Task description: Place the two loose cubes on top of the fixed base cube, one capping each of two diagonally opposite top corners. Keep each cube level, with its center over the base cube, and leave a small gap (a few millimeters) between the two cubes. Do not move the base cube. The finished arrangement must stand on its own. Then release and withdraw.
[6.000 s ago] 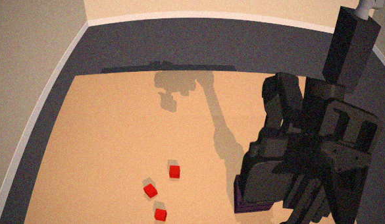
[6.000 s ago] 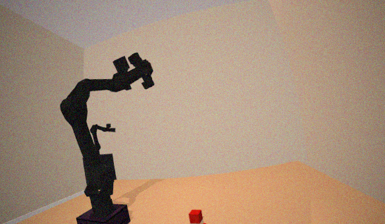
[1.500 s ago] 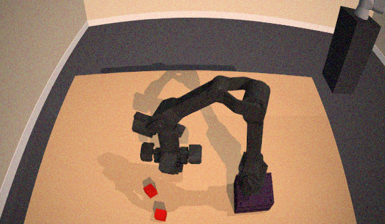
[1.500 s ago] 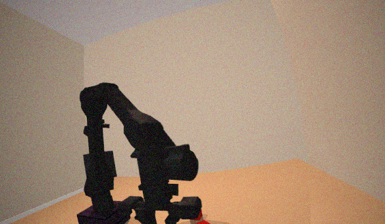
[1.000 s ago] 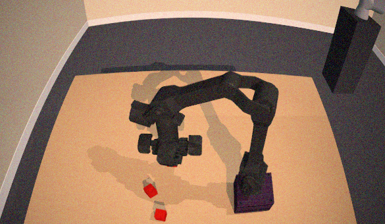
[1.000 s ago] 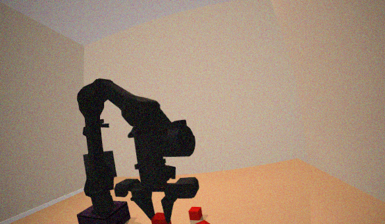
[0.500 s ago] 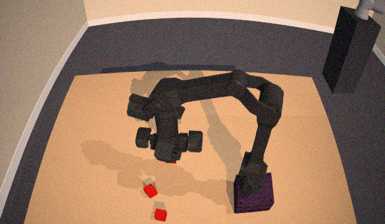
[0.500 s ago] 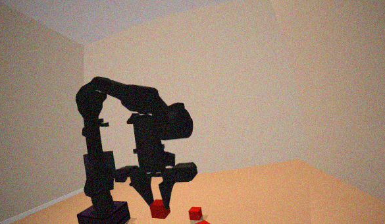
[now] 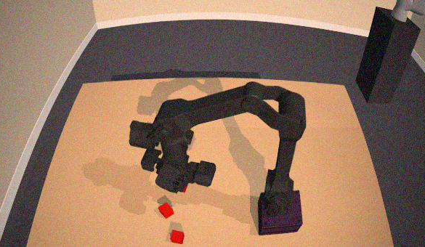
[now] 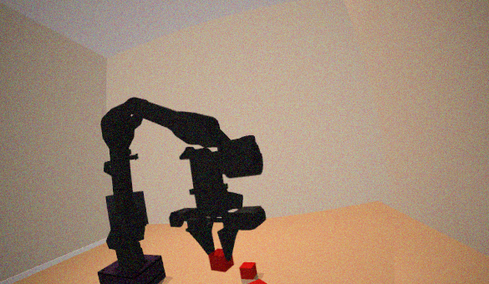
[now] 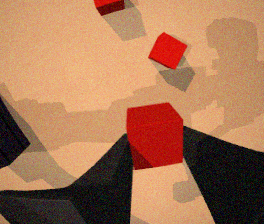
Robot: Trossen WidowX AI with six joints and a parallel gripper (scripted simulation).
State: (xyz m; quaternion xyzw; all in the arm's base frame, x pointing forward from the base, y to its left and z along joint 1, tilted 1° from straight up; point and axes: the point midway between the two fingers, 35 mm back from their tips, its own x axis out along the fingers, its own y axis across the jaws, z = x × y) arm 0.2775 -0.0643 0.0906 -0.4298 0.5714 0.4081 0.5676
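My gripper (image 10: 220,256) (image 11: 153,135) points down and is shut on a red cube (image 9: 184,189) (image 10: 220,265) (image 11: 154,120), held above the table. In the top view the hand covers most of this cube. A second red cube (image 9: 166,210) (image 10: 257,282) (image 11: 168,50) sits turned on the table, near the gripper. A third red cube (image 9: 177,237) (image 10: 248,271) (image 11: 110,6) sits beyond it, cut by the top edge of the wrist view. The two are apart, with nothing on top of either. All look alike; I cannot tell which one is the fixed base.
The arm's purple base block (image 9: 280,221) (image 10: 131,271) (image 11: 2,132) stands at the right in the top view. Arm shadows fall across the wooden table (image 9: 320,163) (image 10: 326,251). A dark pedestal (image 9: 389,54) stands off the table at the back right.
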